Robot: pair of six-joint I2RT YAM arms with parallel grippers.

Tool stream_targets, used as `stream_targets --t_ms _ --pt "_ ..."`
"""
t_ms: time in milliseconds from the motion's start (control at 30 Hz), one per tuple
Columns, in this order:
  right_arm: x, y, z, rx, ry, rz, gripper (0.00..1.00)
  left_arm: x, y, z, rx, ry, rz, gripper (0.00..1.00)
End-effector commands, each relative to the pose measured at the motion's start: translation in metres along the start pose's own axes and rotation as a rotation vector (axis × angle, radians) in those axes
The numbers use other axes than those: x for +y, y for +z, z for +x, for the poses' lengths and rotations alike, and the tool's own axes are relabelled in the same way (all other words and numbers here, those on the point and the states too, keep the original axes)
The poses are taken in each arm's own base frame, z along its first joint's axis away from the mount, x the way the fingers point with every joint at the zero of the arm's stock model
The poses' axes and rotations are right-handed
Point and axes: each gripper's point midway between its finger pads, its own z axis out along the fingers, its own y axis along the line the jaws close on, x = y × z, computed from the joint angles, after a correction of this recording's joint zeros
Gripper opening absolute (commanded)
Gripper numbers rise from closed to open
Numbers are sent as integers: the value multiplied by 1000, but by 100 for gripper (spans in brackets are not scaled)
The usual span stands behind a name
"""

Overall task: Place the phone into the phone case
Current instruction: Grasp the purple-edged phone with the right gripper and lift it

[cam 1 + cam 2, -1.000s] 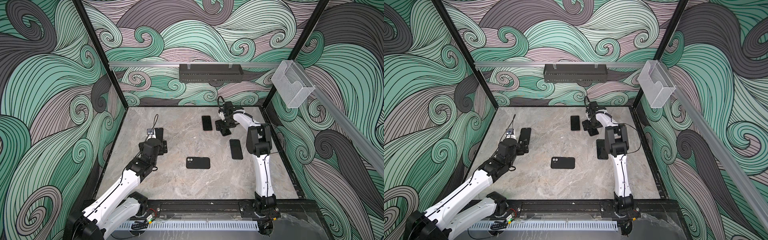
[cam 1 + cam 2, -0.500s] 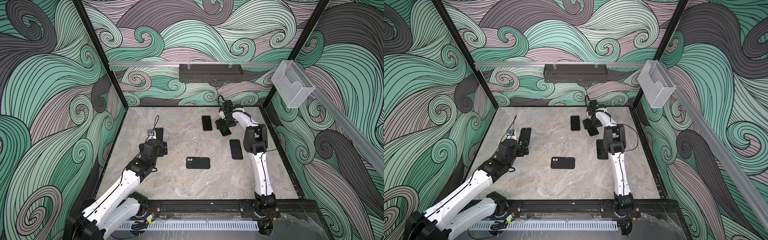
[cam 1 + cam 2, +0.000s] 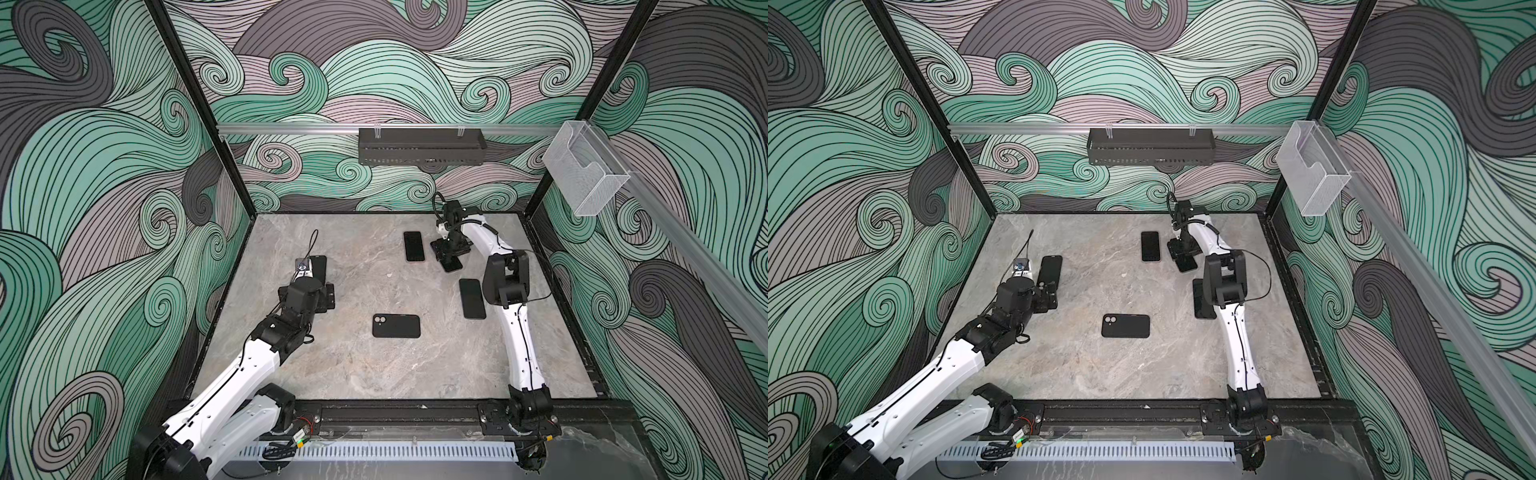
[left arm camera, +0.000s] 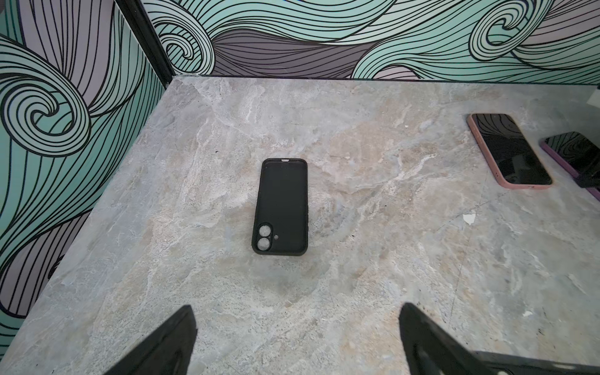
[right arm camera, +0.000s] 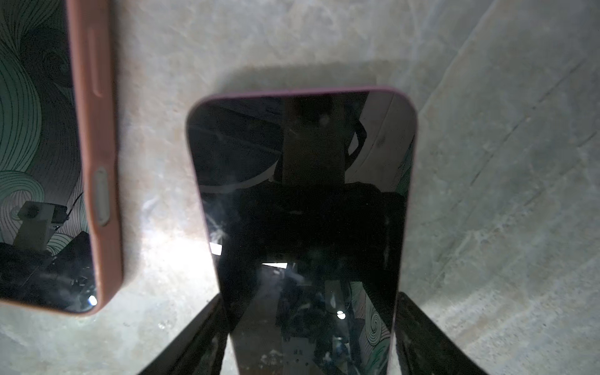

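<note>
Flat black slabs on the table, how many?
5: left slab by the left gripper; centre slab; pink-edged slab and purple-edged slab at the back; right slab by the right arm, which might hide more.

Marble table (image 3: 353, 374) bears phones (image 3: 414, 246) (plus empty case (image 4: 281, 207)).

A booth with walls (image 3: 415, 62) covered in swirling wave patterns of teal, mauve and grey, framed by black corner posts (image 3: 195, 95). The tabletop (image 3: 374, 374) is grey marbled stone. A silver rail (image 3: 291, 129) crosses the back wall, carrying a black perforated tray (image 3: 422, 146). A white mesh bin (image 3: 582, 174) hangs on the right wall.
</note>
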Motion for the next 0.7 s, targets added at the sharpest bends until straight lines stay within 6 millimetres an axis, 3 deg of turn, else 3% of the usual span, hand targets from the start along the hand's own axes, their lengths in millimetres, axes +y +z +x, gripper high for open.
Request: stream_targets --t_ms 0,167,433,667 --pt "4 4 14 70 -35 29 75 3 -5 -13 -14 -2 -7 99" --pt "13 5 17 83 -38 15 71 3 -5 -13 -15 2 -9 98" --pt "34 3 22 91 5 -85 56 3 -5 -12 -8 4 -7 99" --pt "42 -16 25 41 35 -123 44 0 -6 -11 -1 2 11 99"
